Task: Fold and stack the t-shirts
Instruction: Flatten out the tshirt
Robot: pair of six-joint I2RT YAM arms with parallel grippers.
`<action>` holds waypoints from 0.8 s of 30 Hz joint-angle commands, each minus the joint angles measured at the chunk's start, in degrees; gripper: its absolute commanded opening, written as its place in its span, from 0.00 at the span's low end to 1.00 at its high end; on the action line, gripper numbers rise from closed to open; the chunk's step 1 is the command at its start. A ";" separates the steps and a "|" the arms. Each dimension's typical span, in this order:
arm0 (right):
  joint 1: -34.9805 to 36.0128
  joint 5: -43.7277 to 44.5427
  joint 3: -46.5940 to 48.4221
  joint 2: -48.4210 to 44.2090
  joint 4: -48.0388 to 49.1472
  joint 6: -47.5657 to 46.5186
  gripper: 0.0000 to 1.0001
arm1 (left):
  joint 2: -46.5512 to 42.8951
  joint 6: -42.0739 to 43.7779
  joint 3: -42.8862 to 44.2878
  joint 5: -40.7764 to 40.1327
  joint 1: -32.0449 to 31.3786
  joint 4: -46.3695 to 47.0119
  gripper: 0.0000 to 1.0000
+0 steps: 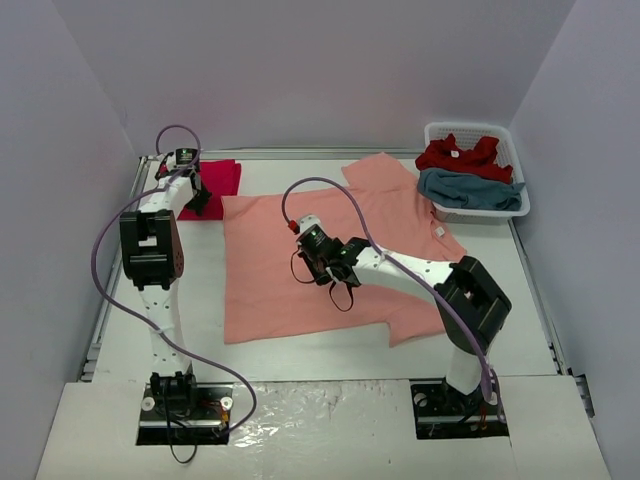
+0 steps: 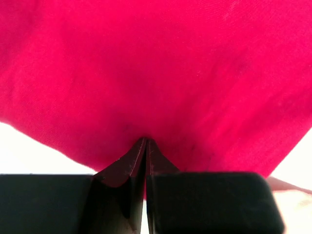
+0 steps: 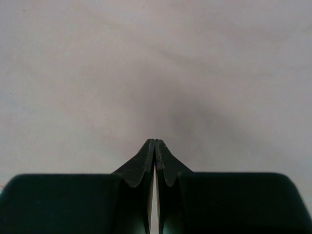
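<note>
Closest to the lens in its own wrist view, the left gripper (image 2: 147, 140) has its black jaws pressed together, and the tips meet right at the near edge of the crimson t-shirt (image 2: 156, 63). Whether a pinch of cloth sits between them cannot be told. Beyond the tips the crimson cloth fills nearly all of the view, with bare white table (image 2: 19, 146) showing to either side just behind the tips.

The right gripper (image 3: 155, 141) is likewise closed, tip against tip with nothing between. It points down at the salmon t-shirt (image 3: 156, 63), which looks washed out and pale here and spreads smooth on every side of the tips.

From above, the left gripper (image 1: 200, 198) stands at the near edge of the crimson t-shirt (image 1: 218, 178), a small folded rectangle. The right gripper (image 1: 312, 250) hangs over the middle of the salmon t-shirt (image 1: 270, 290), which lies open and flat on the table (image 1: 200, 320), sleeves out on the side towards the arm's base. Well beyond that gripper, past the far sleeve, a white basket (image 1: 440, 132) holds a crumpled red t-shirt (image 1: 460, 157) and a teal t-shirt (image 1: 470, 190).
</note>
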 commanded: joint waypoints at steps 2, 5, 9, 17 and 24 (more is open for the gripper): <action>0.54 1.49 0.40 0.61 -0.66 -0.54 0.00 | -0.21 -1.12 3.60 2.14 0.35 -1.68 0.02; 0.63 1.31 0.49 1.14 -0.66 -0.54 0.00 | 1.37 -1.91 4.30 4.16 1.23 -1.94 0.02; 0.81 1.40 0.66 1.49 -0.83 -0.72 0.00 | 3.57 -2.17 6.23 4.70 2.28 -3.52 0.02; 0.81 1.49 1.54 2.46 -1.27 -0.72 0.00 | 5.94 -2.26 9.31 6.02 3.69 -4.49 0.02; 0.81 2.63 2.59 2.99 -1.98 -0.89 0.00 | 7.79 -2.53 12.12 6.81 4.84 -5.37 0.02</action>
